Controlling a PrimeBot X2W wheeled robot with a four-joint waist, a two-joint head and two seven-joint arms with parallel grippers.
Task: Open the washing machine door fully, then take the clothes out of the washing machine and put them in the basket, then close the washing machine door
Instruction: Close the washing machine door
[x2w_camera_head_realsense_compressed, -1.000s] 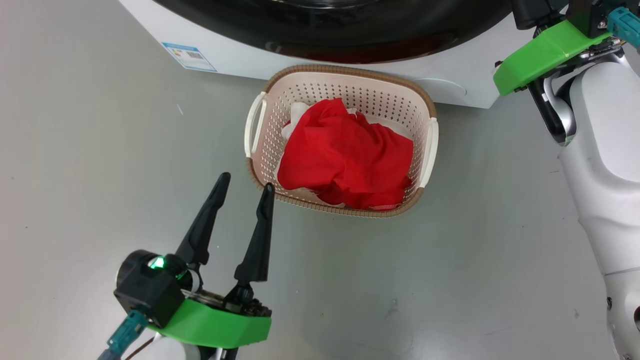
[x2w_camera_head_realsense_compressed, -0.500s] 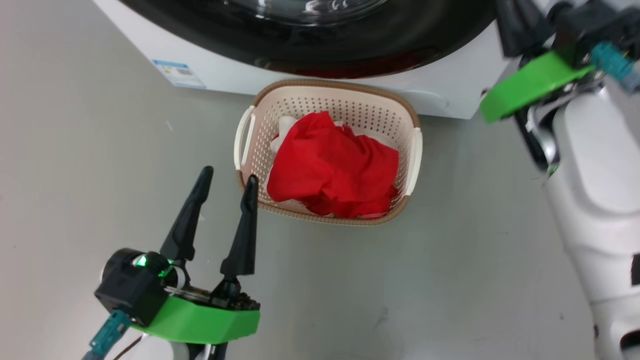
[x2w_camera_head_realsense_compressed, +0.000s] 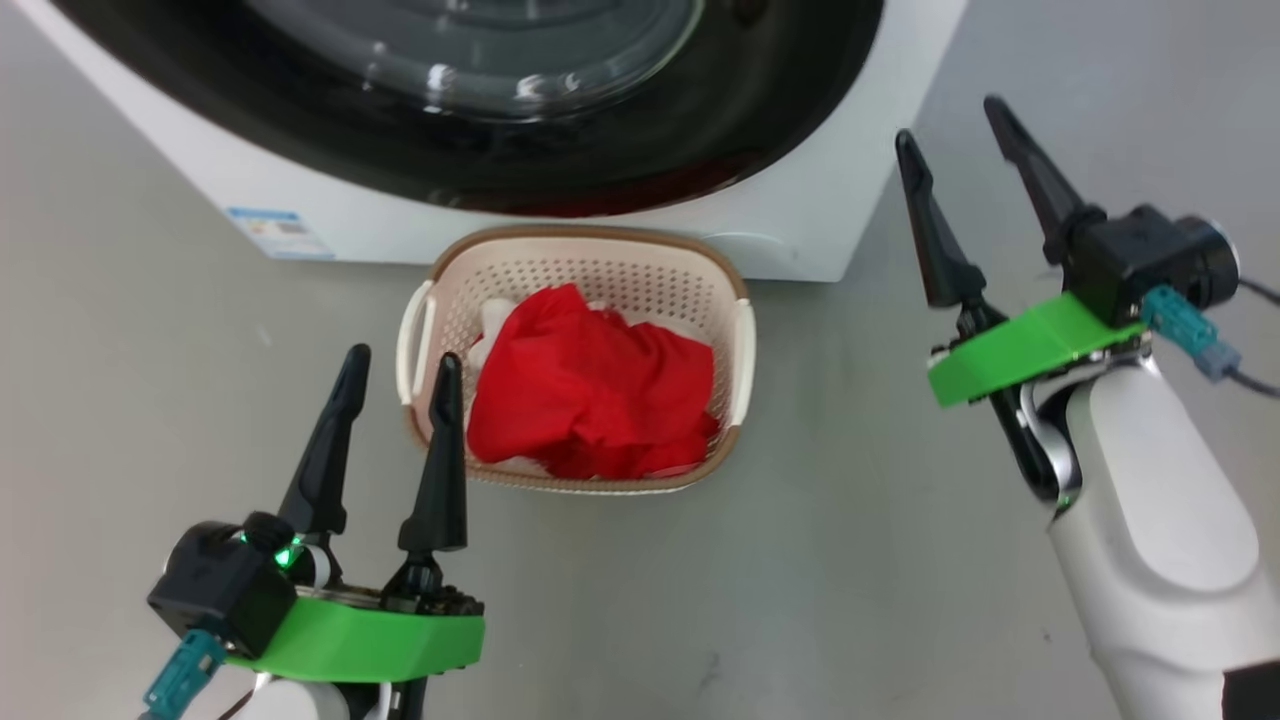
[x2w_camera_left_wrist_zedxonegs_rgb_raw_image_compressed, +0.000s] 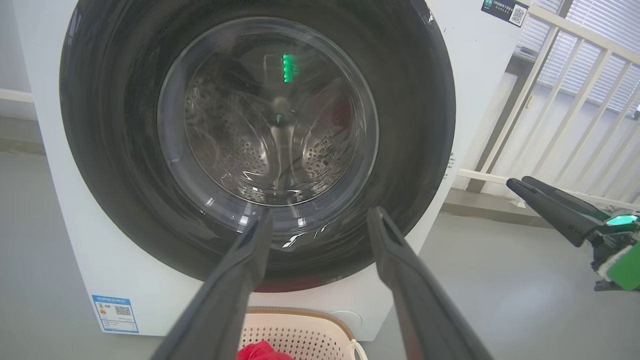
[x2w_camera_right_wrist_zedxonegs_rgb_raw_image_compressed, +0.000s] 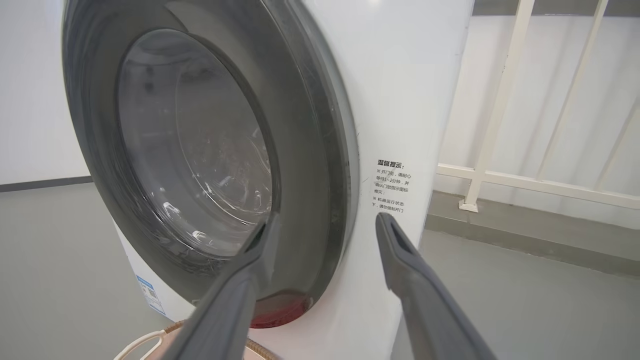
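Clothes (x2w_camera_head_realsense_compressed: 590, 395) lie in the basket (x2w_camera_head_realsense_compressed: 580, 232) on the floor (x2w_camera_head_realsense_compressed: 700, 600) just before the washer (x2w_camera_head_realsense_compressed: 810, 190), whose door (x2w_camera_head_realsense_compressed: 780, 100) looks closed flush, so door-closing appears done; left gripper (x2w_camera_head_realsense_compressed: 403, 355) and right gripper (x2w_camera_head_realsense_compressed: 948, 118), fingers wide and empty, need only withdraw clear.

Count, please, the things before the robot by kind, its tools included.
Washing machine: 1
Basket: 1
Heap of clothes: 1
Tools: 2 (left tool, right tool, both open)
Total: 5
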